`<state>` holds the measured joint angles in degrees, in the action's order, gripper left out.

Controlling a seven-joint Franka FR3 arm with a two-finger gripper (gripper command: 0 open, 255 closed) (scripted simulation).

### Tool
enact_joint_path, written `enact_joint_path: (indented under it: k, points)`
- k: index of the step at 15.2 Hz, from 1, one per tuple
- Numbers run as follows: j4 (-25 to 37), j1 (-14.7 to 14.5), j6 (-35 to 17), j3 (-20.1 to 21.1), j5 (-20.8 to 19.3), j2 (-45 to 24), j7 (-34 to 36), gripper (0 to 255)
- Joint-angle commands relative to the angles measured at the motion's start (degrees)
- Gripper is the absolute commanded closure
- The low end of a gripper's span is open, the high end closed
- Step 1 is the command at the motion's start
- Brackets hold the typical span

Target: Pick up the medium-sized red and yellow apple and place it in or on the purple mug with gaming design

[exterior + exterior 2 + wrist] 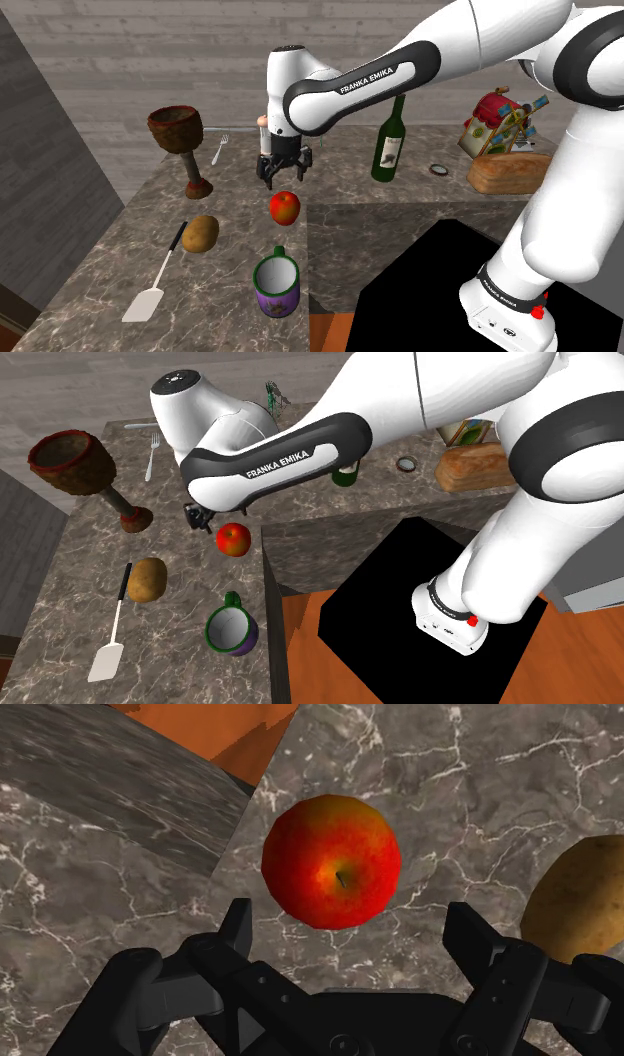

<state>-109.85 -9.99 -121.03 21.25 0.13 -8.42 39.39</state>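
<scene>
My arm reaches over the counter (110, 270), the tool (285, 177) pointing down and opened wide, just above the red-yellow apple (285, 207), not touching it. The purple mug (276, 285) stands nearer, same counter.

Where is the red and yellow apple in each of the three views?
Shoulder view: apple near the middle, just under the gripper.
Second exterior view: apple left of middle, by the counter edge.
Wrist view: apple just ahead of the open gripper.
Shared landmark: the potato lying next to it.
</scene>
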Motion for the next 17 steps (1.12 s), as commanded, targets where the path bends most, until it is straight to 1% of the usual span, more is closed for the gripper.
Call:
enact_joint_path:
  k: [1, 5, 12, 13, 17]
  points:
    - [-0.6, -0.2, -1.4, 0.0, -0.3, -0.8, 0.3, 0]
    - [-1.8, -0.4, -3.8, 0.0, -0.9, -2.1, 0.7, 0]
    - [-1.8, -0.4, -3.8, 0.0, -0.9, -2.1, 0.7, 0]
    - [-1.8, -0.4, -3.8, 0.0, -0.9, -2.1, 0.7, 255]
    - [-1.8, -0.4, -3.8, 0.0, -0.9, -2.1, 0.7, 255]
